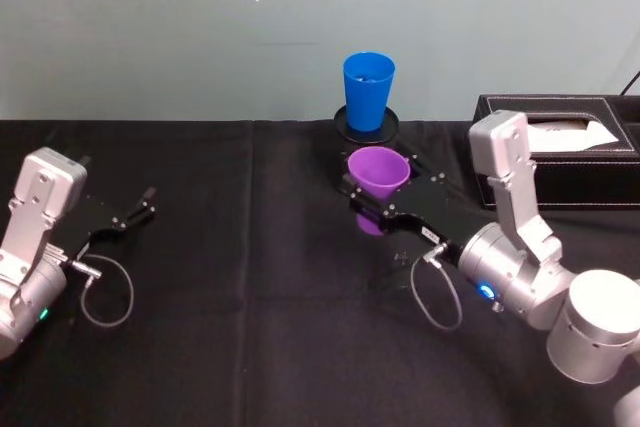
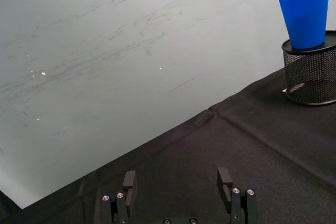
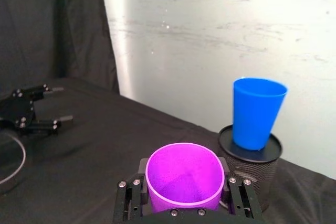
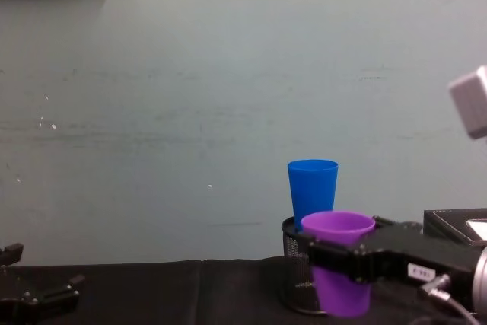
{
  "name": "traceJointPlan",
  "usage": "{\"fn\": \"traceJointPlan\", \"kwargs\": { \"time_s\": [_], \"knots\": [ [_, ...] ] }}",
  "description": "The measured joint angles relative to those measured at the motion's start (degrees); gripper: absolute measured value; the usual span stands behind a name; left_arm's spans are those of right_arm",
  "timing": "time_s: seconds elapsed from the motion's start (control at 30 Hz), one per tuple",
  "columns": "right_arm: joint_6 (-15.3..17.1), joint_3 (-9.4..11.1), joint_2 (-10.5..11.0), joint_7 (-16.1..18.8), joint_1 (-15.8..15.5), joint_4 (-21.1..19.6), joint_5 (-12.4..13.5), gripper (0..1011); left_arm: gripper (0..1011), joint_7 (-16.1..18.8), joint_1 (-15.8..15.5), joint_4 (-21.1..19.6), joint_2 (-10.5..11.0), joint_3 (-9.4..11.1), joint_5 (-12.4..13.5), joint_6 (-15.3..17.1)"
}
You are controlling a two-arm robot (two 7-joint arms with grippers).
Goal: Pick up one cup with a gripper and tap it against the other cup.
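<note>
While the purple cup (image 1: 378, 173) is clamped in the right gripper (image 1: 372, 207) short of the blue cup (image 1: 368, 90), on a mesh holder (image 1: 366, 129) by the far edge of the table (image 1: 250, 277), only the tap is judged outstanding; the left gripper (image 2: 178, 182) is parked, jaws apart, near the left edge.

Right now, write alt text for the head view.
The right gripper clamps a purple cup upright just in front of a blue cup standing on a black mesh holder. The left gripper is open at the far left.
</note>
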Motion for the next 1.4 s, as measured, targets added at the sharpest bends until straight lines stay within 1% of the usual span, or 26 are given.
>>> {"fn": "traceJointPlan", "kwargs": {
  "time_s": [0.2, 0.47, 1.4],
  "knots": [
    [1.53, 1.63, 0.87, -0.40, -1.15, -2.44, 1.88, 746, 1000, 0.00, 0.00, 0.00, 0.00, 0.00, 0.00, 0.00],
    [1.83, 2.37, 1.11, -1.00, -1.64, -2.98, 3.26, 746, 1000, 0.00, 0.00, 0.00, 0.00, 0.00, 0.00, 0.00],
    [1.81, 2.26, 1.11, -0.98, -1.59, -2.98, 3.05, 746, 1000, 0.00, 0.00, 0.00, 0.00, 0.00, 0.00, 0.00]
  ]
}}
